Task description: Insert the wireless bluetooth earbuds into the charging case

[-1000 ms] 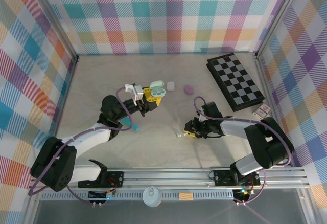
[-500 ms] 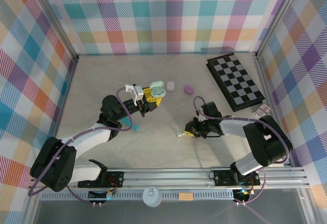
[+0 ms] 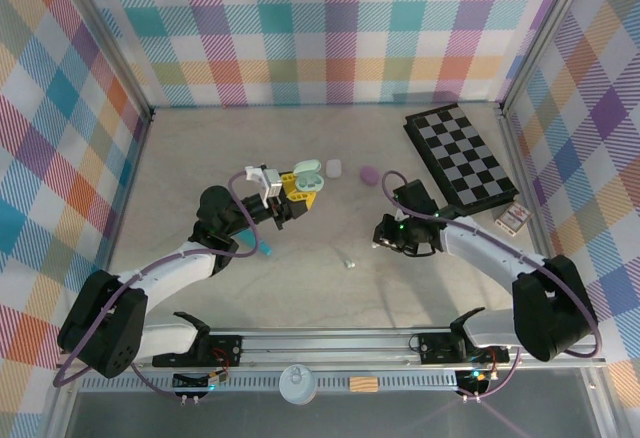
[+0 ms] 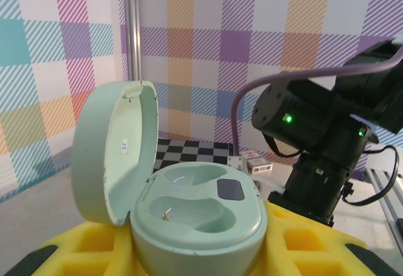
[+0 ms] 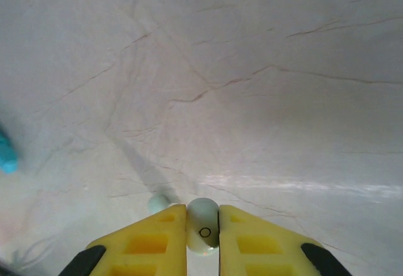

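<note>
The pale mint charging case [image 4: 198,210] stands with its lid [image 4: 113,150] swung open and both wells empty. My left gripper [image 3: 297,186] is shut on it, its yellow fingers [image 4: 302,244] hugging the base. A mint earbud [image 5: 203,229] sits pinched between the yellow fingers of my right gripper [image 5: 203,210], a little above the table. In the top view that gripper [image 3: 382,234] hangs to the right of the case and lower in the picture. A second mint earbud [image 5: 157,202] lies loose on the table [image 3: 348,263], just left of the right fingers.
A white case [image 3: 334,169] and a purple case [image 3: 369,174] lie to the right of the held case. A teal cylinder [image 3: 266,250] rests near the left arm. The chessboard [image 3: 465,158] and a small card box [image 3: 512,219] sit at the right.
My right gripper closed on one earbud and rose up and to the right with it, leaving the other earbud on the table. The left arm held still.
</note>
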Robot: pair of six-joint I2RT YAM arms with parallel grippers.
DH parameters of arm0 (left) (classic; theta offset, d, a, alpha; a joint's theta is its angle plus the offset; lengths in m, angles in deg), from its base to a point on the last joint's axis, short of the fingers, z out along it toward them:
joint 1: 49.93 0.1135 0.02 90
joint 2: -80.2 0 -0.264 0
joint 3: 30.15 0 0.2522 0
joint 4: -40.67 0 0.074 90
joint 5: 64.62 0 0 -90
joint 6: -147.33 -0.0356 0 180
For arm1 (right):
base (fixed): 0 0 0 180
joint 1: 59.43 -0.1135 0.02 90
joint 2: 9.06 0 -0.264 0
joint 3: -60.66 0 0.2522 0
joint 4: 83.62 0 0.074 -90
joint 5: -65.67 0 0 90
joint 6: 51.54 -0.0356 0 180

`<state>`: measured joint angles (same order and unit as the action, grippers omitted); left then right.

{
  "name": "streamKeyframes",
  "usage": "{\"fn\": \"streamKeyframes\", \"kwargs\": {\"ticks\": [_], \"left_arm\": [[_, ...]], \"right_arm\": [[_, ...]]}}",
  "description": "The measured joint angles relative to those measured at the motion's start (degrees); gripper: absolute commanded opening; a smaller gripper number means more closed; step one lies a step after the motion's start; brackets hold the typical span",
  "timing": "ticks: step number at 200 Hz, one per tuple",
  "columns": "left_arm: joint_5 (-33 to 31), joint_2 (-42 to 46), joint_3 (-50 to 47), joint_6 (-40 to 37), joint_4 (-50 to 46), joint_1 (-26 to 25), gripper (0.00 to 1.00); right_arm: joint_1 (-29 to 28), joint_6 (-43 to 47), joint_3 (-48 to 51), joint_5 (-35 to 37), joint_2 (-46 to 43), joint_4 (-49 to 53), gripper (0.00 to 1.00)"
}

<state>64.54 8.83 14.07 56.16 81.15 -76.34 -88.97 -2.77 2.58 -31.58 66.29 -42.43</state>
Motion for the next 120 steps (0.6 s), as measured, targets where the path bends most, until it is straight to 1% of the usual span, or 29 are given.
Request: {"fn": "streamKeyframes", "kwargs": {"ticks": [35, 60, 84, 120], "left_arm": [[0.0, 0.0, 0.0, -0.9, -0.5, 0.0, 0.31], [0.3, -0.2, 0.0, -1.1, -0.4, 0.0, 0.31], [0.4, -0.7, 0.0, -1.7, -0.6, 0.0, 0.31], [0.2, -0.8, 0.0, -3.5, -2.2, -0.2, 0.31]], "right_arm": [[-1.7, 2.5, -4.6, 8.8, 0.9, 9.6, 0.15], [-2.4, 4.1, -8.3, 13.1, 3.0, 13.0, 0.15], [-2.4, 4.9, -9.4, 14.6, 3.6, 14.0, 0.15], [-2.4, 5.6, -9.7, 13.7, 3.5, 14.3, 0.15]]}}
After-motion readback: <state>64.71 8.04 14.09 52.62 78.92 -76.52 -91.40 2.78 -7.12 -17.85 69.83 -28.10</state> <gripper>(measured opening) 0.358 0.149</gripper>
